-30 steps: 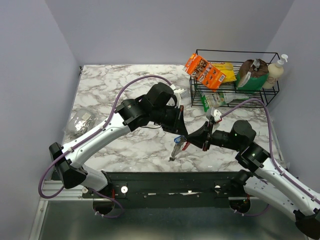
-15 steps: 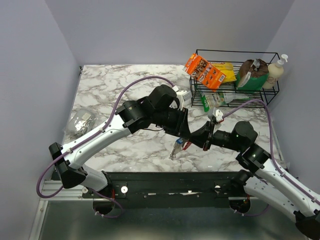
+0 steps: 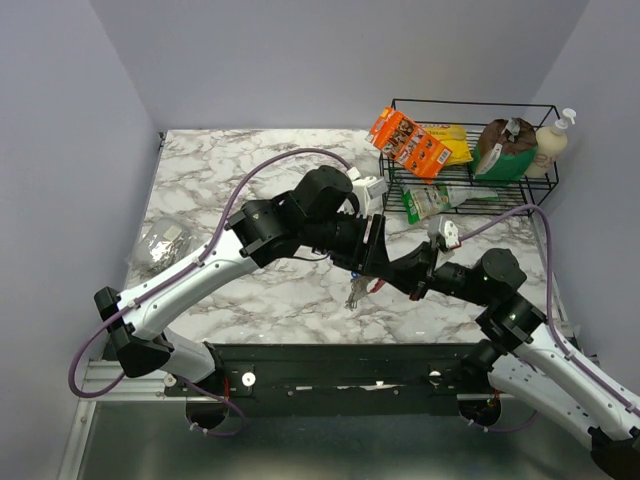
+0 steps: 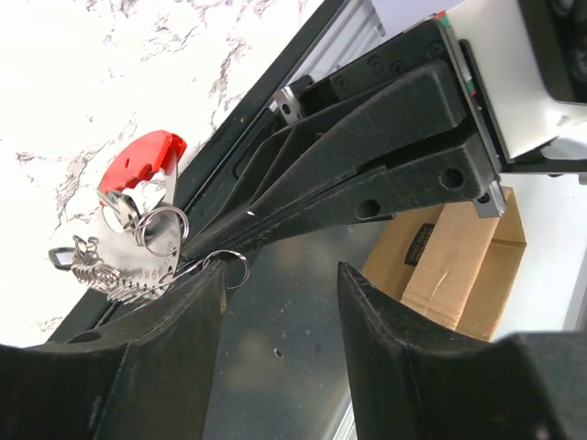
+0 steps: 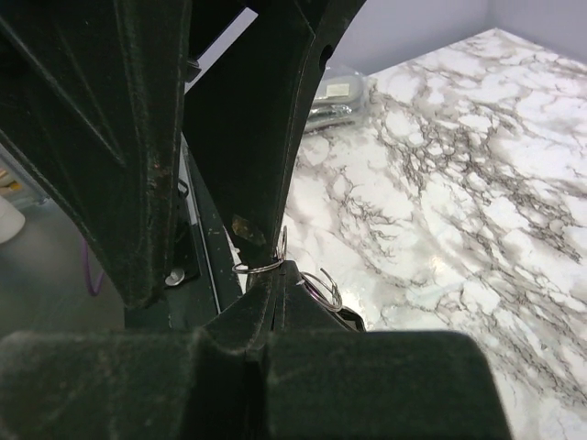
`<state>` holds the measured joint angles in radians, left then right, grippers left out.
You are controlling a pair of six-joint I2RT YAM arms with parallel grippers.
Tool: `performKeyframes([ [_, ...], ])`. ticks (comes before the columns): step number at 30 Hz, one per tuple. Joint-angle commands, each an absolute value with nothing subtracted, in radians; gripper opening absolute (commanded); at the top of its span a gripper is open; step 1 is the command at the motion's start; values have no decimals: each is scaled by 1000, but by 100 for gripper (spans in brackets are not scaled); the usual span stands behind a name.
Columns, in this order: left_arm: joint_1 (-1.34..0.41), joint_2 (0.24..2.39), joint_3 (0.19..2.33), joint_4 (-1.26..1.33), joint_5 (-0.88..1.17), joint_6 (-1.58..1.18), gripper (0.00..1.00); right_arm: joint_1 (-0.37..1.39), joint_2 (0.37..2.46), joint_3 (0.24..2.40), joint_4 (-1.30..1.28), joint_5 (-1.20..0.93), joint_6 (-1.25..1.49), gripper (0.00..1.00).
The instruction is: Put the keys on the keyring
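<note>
Marble table (image 3: pixel 200 180), keys (image 4: pixel 124 270), keyring (image 4: pixel 138 163) — left-wrist detail

At the bottom edge the left gripper (image 4: pixel 280 275) shows its two black fingers standing apart, while beyond the gap the right gripper (image 4: pixel 204 249), pressed closed, pinches a slim silver keyring (image 4: pixel 163 225) with a red curved plastic end, small toothed silver keys (image 4: pixel 124 270) bunched against it above the white marble table (image 4: pixel 92 64).

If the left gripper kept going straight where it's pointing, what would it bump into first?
Probably the right gripper, its shut fingers crossing just ahead of the open left gripper; the keyring hangs off to the side. Depth is unclear.
</note>
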<state>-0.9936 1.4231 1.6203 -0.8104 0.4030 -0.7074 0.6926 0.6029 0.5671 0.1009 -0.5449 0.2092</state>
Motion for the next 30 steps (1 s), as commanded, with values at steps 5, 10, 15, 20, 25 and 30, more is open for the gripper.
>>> performKeyframes([
  [5, -996, 1379, 1706, -827, 411, -692, 67, 693, 563, 587, 210, -594, 216, 0],
  [10, -996, 1376, 1747, -861, 403, -673, 72, 695, 560, 597, 215, -604, 218, 0],
  [15, -996, 1353, 1750, -854, 384, -621, 72, 695, 558, 615, 209, -624, 216, 0],
  [20, -994, 1292, 1706, -842, 338, -459, 67, 695, 555, 641, 193, -656, 213, 0],
  [25, -992, 1203, 1593, -763, 366, -318, 66, 695, 578, 686, 172, -735, 215, 0],
  [30, -991, 1092, 1433, -562, 431, -267, 58, 695, 601, 722, 167, -807, 222, 0],
])
